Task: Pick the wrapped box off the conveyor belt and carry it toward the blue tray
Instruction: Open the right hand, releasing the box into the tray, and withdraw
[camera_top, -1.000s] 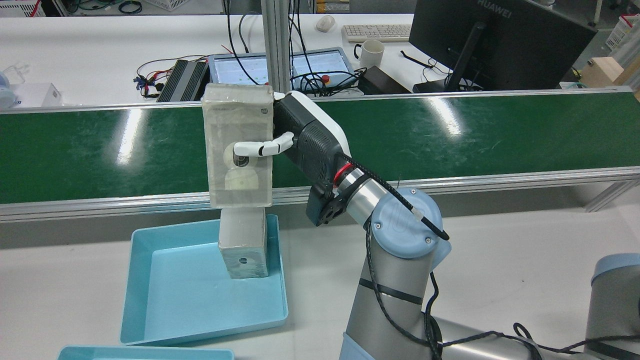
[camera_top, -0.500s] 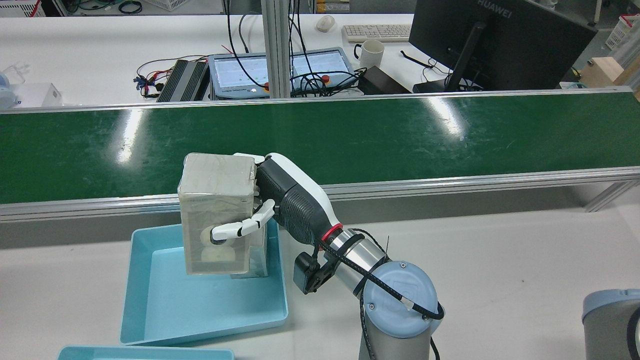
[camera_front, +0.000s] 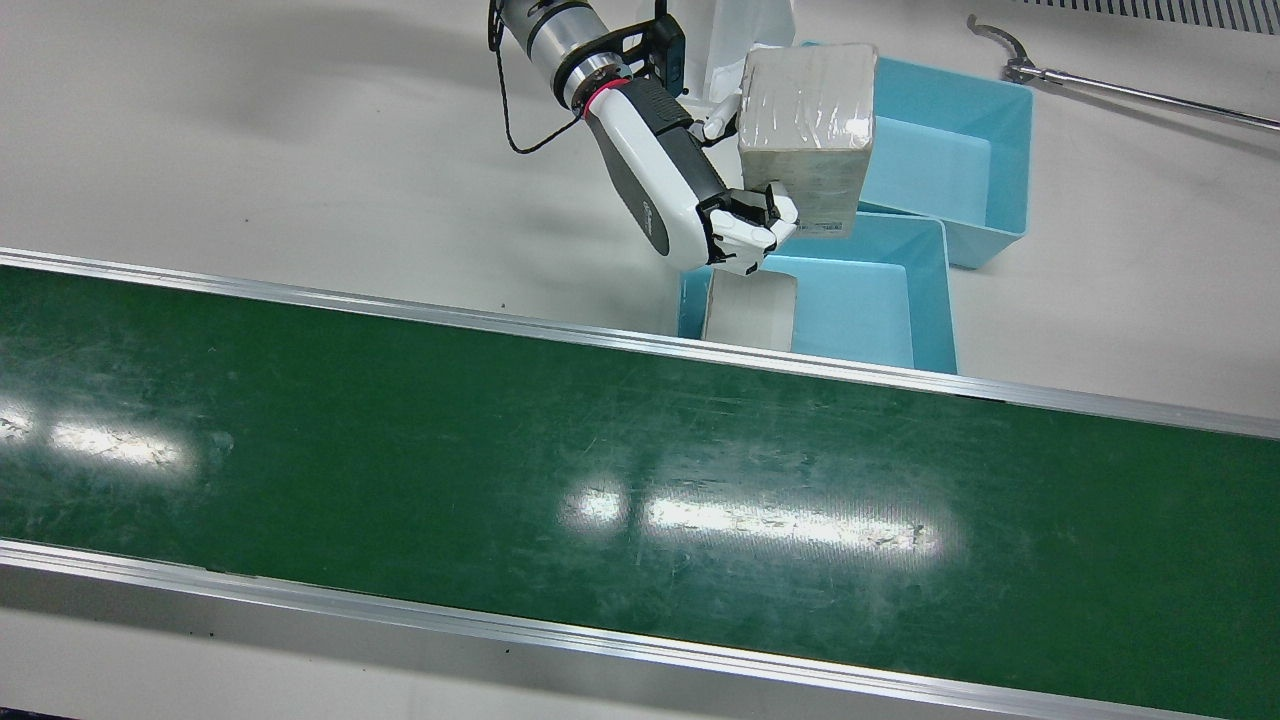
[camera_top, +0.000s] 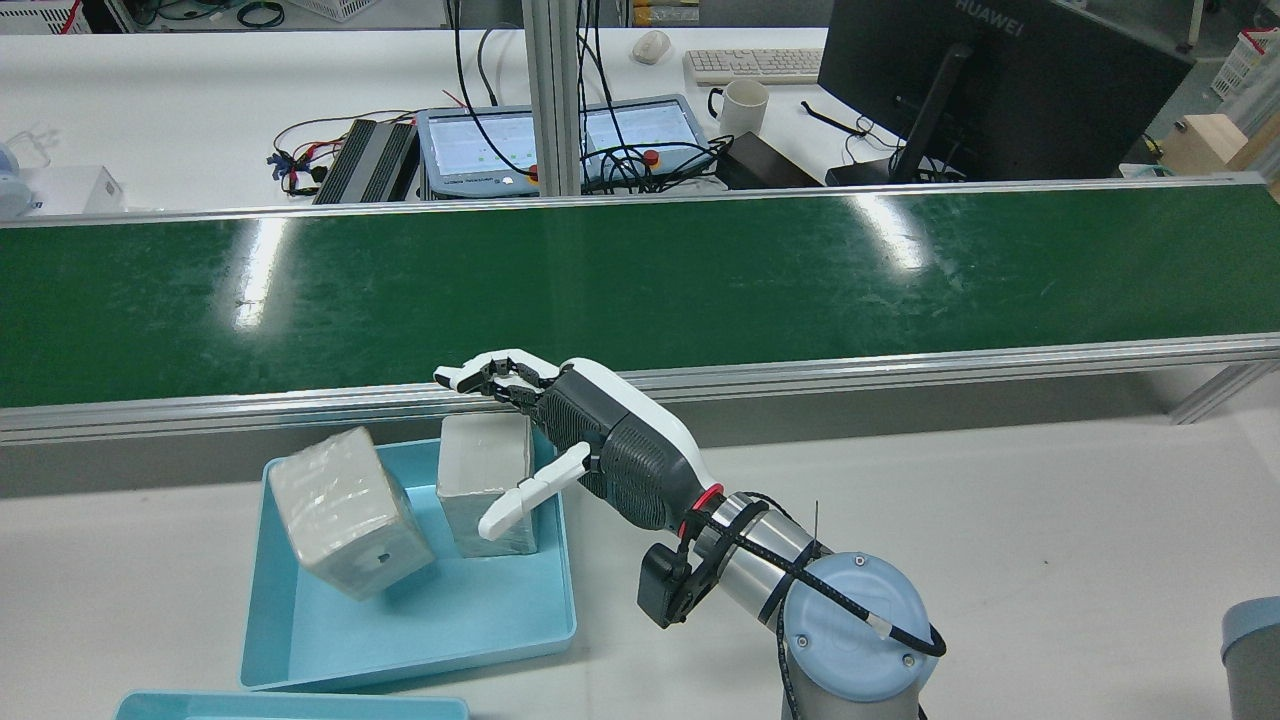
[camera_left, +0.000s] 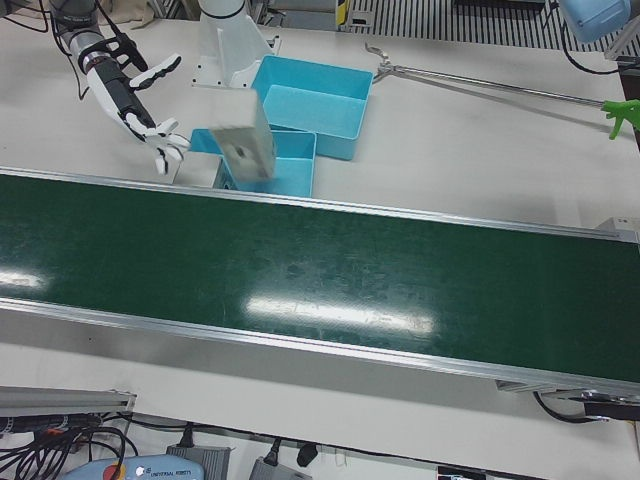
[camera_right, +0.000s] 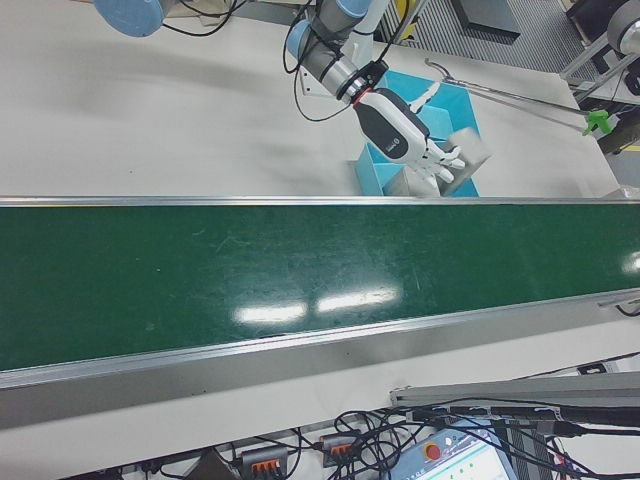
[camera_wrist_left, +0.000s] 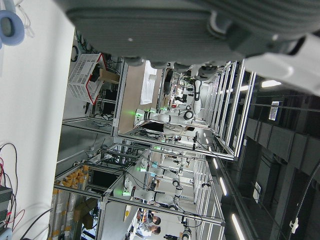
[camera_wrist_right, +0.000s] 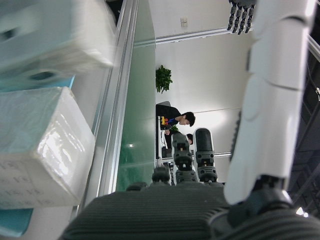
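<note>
The wrapped box is falling tilted into the blue tray, free of my hand; it is motion-blurred in the left-front view and the right hand view. My right hand is open, fingers spread, just right of the tray over its belt-side corner. It also shows in the front view, beside the box. A second wrapped box stands upright in the tray by the hand. My left hand shows only its underside in its own view.
The green conveyor belt runs across behind the tray with nothing on it. A second blue tray lies next to the first. A long metal hook tool lies on the table beyond the trays.
My right hand carried the box down from the belt over the tray, then opened and let it go. The box is still dropping leftward into the tray, tilted.
</note>
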